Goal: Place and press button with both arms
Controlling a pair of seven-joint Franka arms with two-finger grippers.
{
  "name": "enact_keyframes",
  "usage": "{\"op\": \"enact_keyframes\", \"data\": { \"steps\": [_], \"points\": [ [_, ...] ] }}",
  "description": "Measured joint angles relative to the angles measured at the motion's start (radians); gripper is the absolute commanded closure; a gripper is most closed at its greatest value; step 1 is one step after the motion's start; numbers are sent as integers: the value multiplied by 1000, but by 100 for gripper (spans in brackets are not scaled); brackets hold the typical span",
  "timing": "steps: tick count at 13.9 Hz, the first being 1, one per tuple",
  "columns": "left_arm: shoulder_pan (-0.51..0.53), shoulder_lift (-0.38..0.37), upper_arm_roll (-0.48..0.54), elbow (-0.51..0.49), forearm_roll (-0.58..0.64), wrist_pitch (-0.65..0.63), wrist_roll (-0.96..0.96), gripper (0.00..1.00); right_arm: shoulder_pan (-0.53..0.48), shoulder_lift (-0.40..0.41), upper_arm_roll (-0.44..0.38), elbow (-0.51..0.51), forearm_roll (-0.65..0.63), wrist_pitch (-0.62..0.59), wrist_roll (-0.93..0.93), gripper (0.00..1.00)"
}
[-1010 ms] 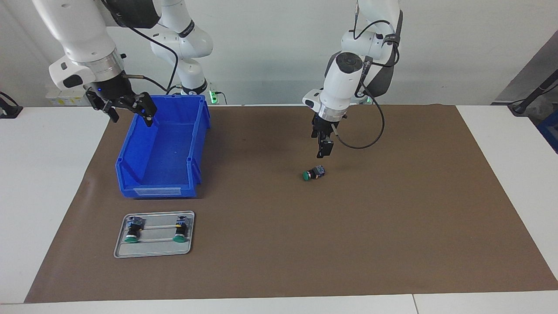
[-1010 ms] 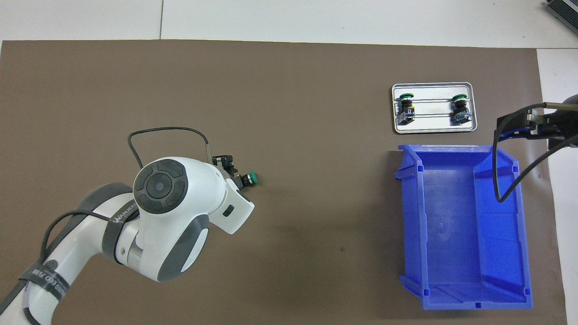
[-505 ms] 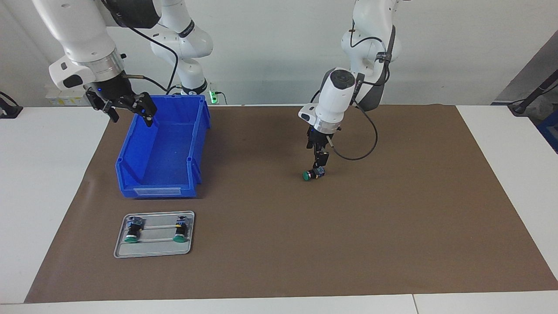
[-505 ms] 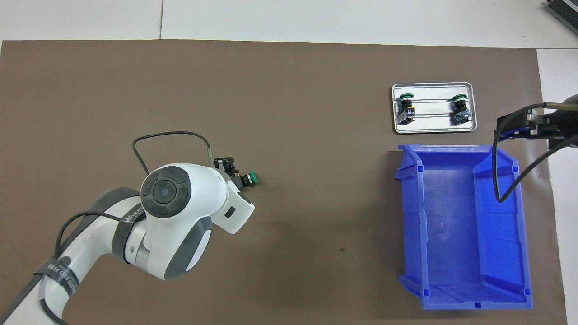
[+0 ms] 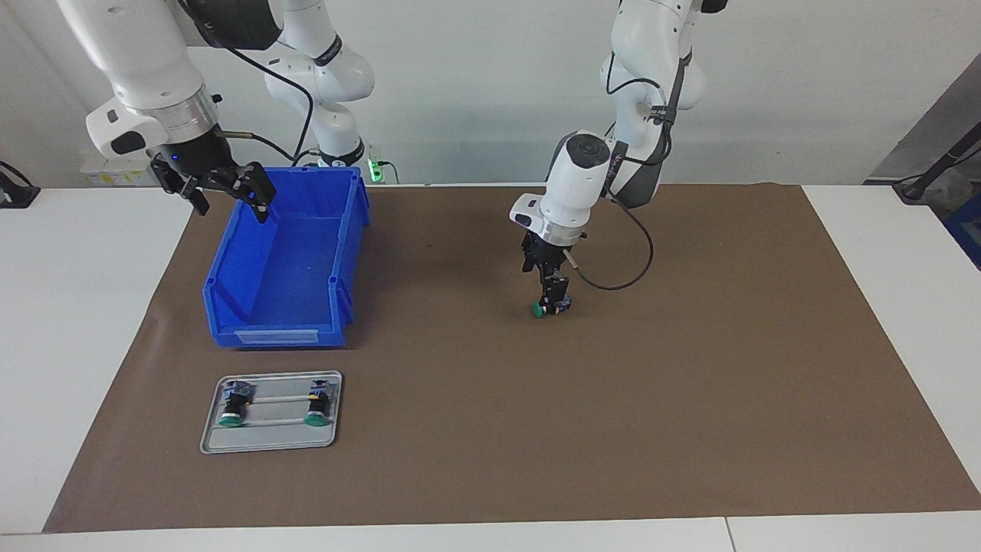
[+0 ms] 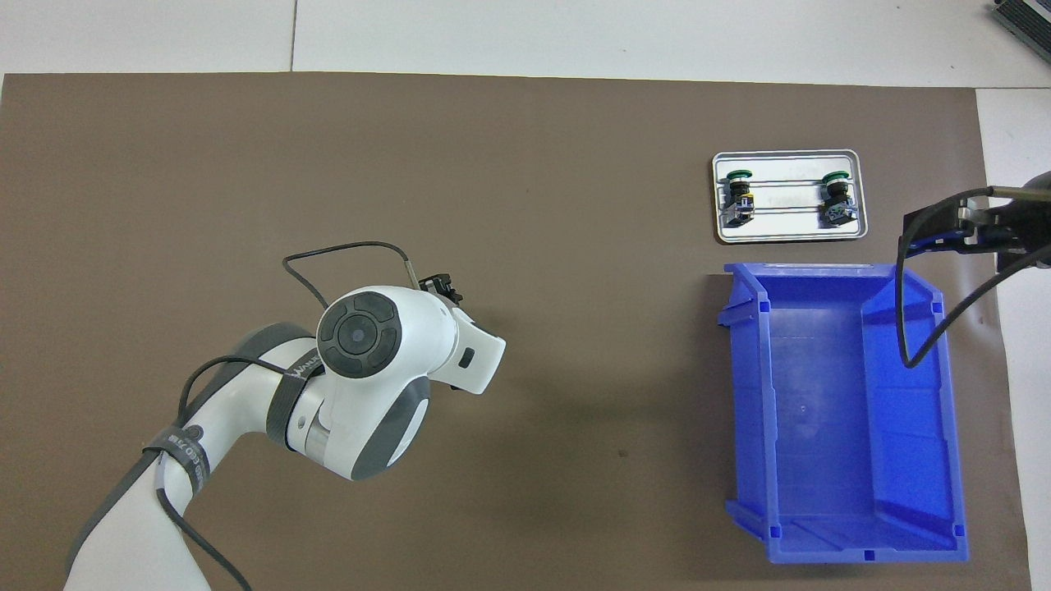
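1. The step in hand looks like the pick-up of the loose button [image 5: 546, 307]. It lies on its side on the brown mat [image 5: 690, 383], near the middle of the bench [image 5: 77, 307], with its green cap pointing sideways, toward the blue bin.
2. The left gripper [image 5: 553, 295] is low over this button. Its fingers are spread as wide as they go and are still above the button, coming down. They are not closed on it, so in my judgement nothing is held yet.
3. In the overhead view the left arm's wrist covers the button, so the approach can be read only from the facing view.
4. The right gripper [image 5: 222, 192] waits in the air over the end of the blue bin [image 5: 283, 291] that is nearest to the tray. Its fingers are wide apart and hold nothing.
5. The next move, I think, calls for closing the fingers on the black body, not on the round cap, because a small cylinder can roll or slip out. After that a straight lift is needed.
6. A metal tray [image 5: 270, 443] lies just beside the bin, farther from the robots. Two other buttons [image 5: 230, 410] [image 5: 315, 408] already lie in it, with a free gap between them.
7. Room: the mat around the loose button is bare, so the lift has free space on all sides.
8. Edges: the high walls of the bin stand near the tray, so a carried button should pass above or around them.
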Motion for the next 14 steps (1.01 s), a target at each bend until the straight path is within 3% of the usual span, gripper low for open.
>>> {"op": "enact_keyframes", "data": {
  "steps": [6,14],
  "points": [
    [-26,77,0,178,131,-176,-230,0,0,0,0,0,0,0,0,0],
    [-20,137,21,168,140,-179,-230,0,0,0,0,0,0,0,0,0]
  ]
}}
